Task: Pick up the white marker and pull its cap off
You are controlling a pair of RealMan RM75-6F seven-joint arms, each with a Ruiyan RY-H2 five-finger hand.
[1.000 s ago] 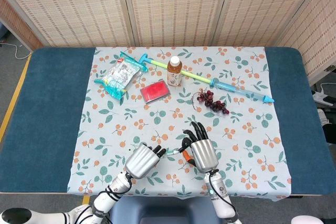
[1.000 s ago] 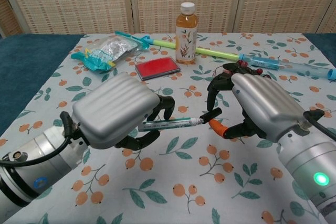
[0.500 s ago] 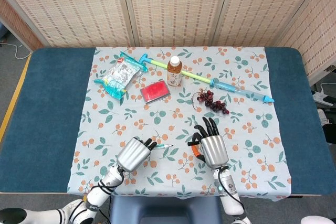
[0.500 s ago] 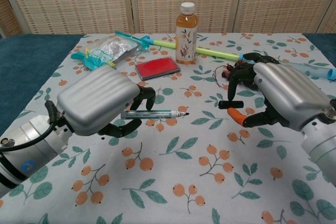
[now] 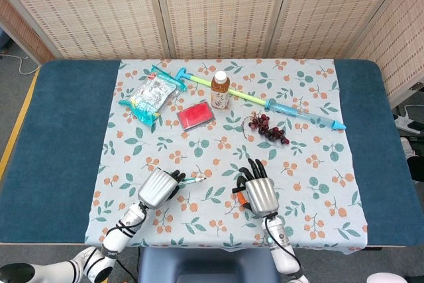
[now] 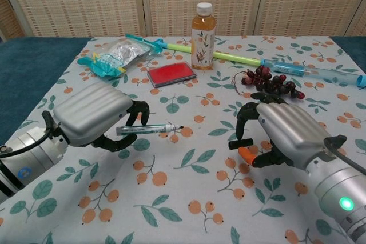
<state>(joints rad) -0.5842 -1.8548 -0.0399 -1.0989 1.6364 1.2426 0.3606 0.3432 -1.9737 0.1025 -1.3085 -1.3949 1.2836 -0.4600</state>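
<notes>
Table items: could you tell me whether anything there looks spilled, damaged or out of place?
Nothing stands out. The bottle stands upright and capped, the grapes lie in one bunch, and the snack bag looks intact. The marker is uncapped in the left hand.

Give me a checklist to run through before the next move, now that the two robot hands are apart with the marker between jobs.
1. Marker body held: ok. The left robot hand grips the green and white marker, roughly level above the tablecloth.
2. Cap off: ok. The marker's dark tip is bare.
3. Cap held: ok. The right robot hand holds the black cap in its fingers.
4. Clear gap between the hands: ok. Only cloth shows between tip and cap.
5. Nearby items undisturbed: ok. The grapes, bottle and red pad lie further back.
6. How firm the cap grip is: cannot tell.
</notes>
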